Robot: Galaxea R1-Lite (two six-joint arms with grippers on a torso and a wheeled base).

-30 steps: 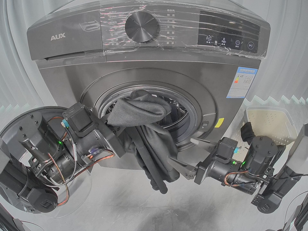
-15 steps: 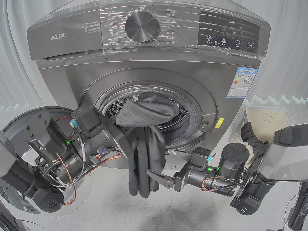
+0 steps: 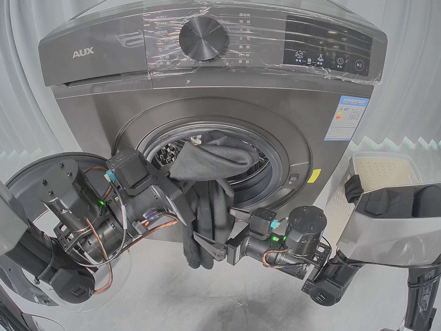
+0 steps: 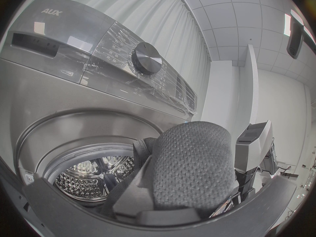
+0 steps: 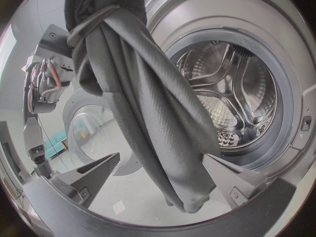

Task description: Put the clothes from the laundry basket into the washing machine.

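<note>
A dark grey garment [image 3: 213,159] is draped across the mouth of the washing machine [image 3: 275,111], with its long tail hanging down in front of the drum opening. My left gripper [image 3: 183,185] is shut on its upper bunched part [image 4: 191,162], at the left side of the opening. My right gripper [image 3: 212,226] is open and low in front of the machine. Its two fingers stand on either side of the hanging tail [image 5: 148,109] without closing on it. The steel drum [image 5: 230,96] lies behind the cloth.
The round machine door [image 3: 27,180] is swung open at the left, behind my left arm. A cream laundry basket [image 3: 386,171] stands at the right with a dark garment [image 3: 353,187] over its near rim. Bare grey floor lies below the machine.
My right arm has swung left from near the basket until its open fingers straddle the hanging tail. My left gripper has shifted slightly right with the garment, whose tail hangs higher.
</note>
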